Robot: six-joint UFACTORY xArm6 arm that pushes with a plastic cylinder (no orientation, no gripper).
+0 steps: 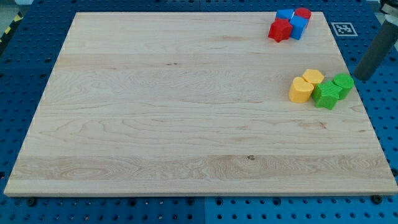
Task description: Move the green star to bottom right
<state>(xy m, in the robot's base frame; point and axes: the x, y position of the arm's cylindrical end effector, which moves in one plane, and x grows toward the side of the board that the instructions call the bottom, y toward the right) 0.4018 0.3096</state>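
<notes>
Wooden tabletop (186, 112) is seen on a blue perforated base (18, 74). No jaws are fitted: arm ends in a plain dark rod (377, 46), entering from the view's right edge and slanting down toward the view's left.

My tip (359, 76) is located just off the tabletop's right edge, immediately to the view's right of the green cluster. It appears close to or touching the green block (342, 83); actual contact cannot be told.

Green star (326, 96) is found at the view's right side, about mid-height, near the right edge. It is pressed against the other green block, which sits at its upper right; that one's shape is a cylinder.

Two yellow blocks are packed against the star's left side: yellow block (301, 90) to the left, with a rounded top, and yellow block (313, 77) just above and behind it, looks hexagonal. All four form one tight group.

A second group is seen at the view's top right corner: red star-like block (280, 30) at lower left, blue block (298, 27) beside it to the right, another blue block (285, 14) behind, and a red block (303, 12) at the top right. These are bunched together, well apart from the green/yellow group.

A black-and-white marker tag (342, 28) is stuck on the base, just right of the tabletop's top right corner.
</notes>
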